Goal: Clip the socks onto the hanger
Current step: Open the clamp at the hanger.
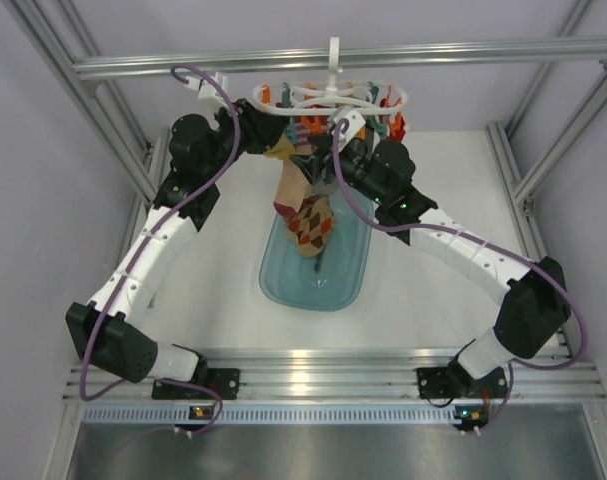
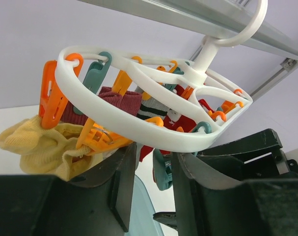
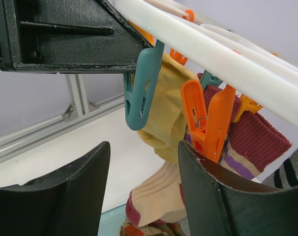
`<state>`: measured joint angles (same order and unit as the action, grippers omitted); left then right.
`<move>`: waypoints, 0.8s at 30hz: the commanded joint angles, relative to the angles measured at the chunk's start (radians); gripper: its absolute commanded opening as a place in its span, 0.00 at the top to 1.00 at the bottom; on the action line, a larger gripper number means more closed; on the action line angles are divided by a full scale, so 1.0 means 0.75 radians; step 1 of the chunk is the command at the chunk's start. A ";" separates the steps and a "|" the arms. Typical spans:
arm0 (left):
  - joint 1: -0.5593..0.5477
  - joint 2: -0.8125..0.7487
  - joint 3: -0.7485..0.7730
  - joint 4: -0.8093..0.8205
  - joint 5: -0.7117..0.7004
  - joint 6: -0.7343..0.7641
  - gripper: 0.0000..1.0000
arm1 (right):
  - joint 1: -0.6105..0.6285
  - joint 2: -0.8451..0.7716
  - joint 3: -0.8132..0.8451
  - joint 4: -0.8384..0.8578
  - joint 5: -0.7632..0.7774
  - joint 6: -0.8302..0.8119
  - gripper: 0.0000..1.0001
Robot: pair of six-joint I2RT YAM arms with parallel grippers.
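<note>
Evidently we were up at the hanger [image 1: 333, 98], with both arms raised to it under the frame bar [image 1: 463, 52]. Our left pincer [image 2: 153, 152] stood with its jaws apart and a teal clip between them. The white ring ran just above its tips, and a yellow sock [image 2: 38, 147] hung off to its left. Our right pincer [image 3: 144, 147] was spread and empty. The teal clip [image 3: 141, 93] dangled directly above its gap, and an orange clip [image 3: 207, 123] sat just over its right finger, in front of a maroon striped sock [image 3: 259, 140]. Below both pincers an argyle sock [image 1: 311, 225] hung down toward the blue tray [image 1: 343, 285].

We saw three risks from here. The hanger hung by its hook alone, so a nudge from either finger could swing it and carry the teal clip out of the gap. The left pincer's body sat just above the right's fingers, so a careless reach might knock them together. A snag on hanging fabric could also pull a clipped sock loose.
</note>
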<state>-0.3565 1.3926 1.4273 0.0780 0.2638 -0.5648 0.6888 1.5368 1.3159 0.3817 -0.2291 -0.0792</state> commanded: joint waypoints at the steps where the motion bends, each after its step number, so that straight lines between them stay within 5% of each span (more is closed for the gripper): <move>1: -0.001 0.013 0.071 0.109 0.004 -0.018 0.64 | -0.006 -0.012 0.029 0.078 0.007 -0.017 0.42; 11: -0.003 0.007 0.085 0.056 0.061 -0.004 0.90 | -0.053 0.023 0.062 0.186 -0.120 0.071 0.37; 24: -0.001 -0.014 0.114 -0.043 0.153 0.011 1.00 | -0.069 0.068 0.111 0.260 -0.198 0.048 0.37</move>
<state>-0.3553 1.4075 1.4612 0.0486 0.3210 -0.5735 0.6449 1.5883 1.3434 0.4915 -0.3637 -0.0273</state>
